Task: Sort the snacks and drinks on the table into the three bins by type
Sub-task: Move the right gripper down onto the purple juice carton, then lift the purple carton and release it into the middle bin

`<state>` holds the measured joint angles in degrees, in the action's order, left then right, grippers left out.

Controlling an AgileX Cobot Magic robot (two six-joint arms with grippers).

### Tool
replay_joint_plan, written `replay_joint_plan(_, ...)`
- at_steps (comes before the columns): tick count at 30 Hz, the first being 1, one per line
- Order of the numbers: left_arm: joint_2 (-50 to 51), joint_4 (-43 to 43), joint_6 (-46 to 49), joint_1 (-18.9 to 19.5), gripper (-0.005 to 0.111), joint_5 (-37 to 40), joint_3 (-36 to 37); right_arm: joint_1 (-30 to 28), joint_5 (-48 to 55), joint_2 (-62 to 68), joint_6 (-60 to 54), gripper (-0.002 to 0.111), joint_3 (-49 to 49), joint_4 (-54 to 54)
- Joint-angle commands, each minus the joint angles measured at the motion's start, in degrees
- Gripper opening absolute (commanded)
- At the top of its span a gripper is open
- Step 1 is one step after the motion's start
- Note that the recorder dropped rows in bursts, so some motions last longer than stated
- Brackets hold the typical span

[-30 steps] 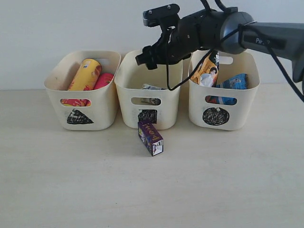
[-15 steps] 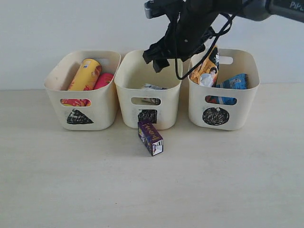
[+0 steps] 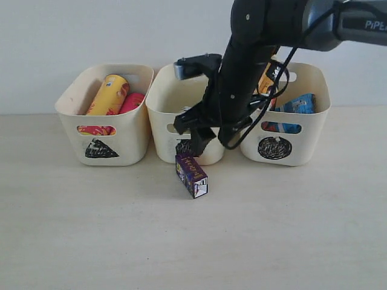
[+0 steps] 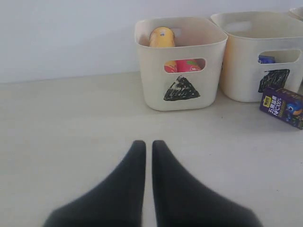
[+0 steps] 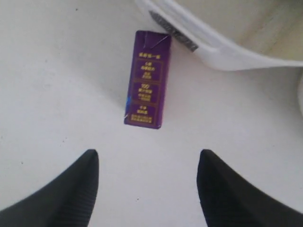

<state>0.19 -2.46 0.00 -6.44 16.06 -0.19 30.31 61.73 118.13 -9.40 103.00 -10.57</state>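
The dark purple carton (image 3: 191,175) lay flat on its long side on the table (image 3: 91,235), just in front of the square bin (image 3: 162,96), with one short end drawn up to the foot of that bin; whether the two touched could not be made out. It was a small box. Its upward face carried gold lettering in stacked panels, its side showed a yellow label and a blue cartoon figure, and the end turned away from the bin was pale.

The right gripper (image 5: 147,161) hung over the carton with its jaws spread wide and nothing between them, clear of the box on both sides. The left gripper (image 4: 146,144) sat low over bare table well to the side, its two fingers pressed together on nothing.

In the triangle bin (image 3: 68,110) leaned the yellow tube (image 3: 109,93) and the pink tube (image 3: 132,101) side by side. The circle bin (image 3: 314,142) held the crinkly blue bag (image 3: 300,104)
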Motion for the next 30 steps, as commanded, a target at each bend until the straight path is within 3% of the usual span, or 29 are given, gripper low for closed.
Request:
replay_joint_plan(1,-0.19,0.52,-0.5,0.14,0.004,-0.18,0.19,2.83,-5.27,-0.94,-1.71,0.053,-4.12,-0.16)
replay_joint_plan(6,-0.19,0.52,-0.5,0.14,0.004,-0.07,0.19,3.43,-10.32,0.3,-2.48,0.053,-5.19,0.81)
replay_joint_plan(9,-0.19,0.52,-0.5,0.14,0.004,-0.07,0.19,3.43,-11.54,2.52,-2.64,0.075,-5.19,0.54)
replay_joint_plan(24,-0.19,0.52,-0.5,0.14,0.004,-0.2,0.19,3.43,-20.52,9.82,-2.53,0.075,-5.19,2.46)
replay_joint_plan(26,-0.19,0.52,-0.5,0.14,0.004,-0.2,0.19,3.43,-21.55,10.34,-2.53,0.071,-5.19,2.46)
replay_joint_plan(30,-0.19,0.52,-0.5,0.14,0.004,-0.2,0.19,3.43,-22.09,11.69,-2.53,0.049,-5.19,3.83)
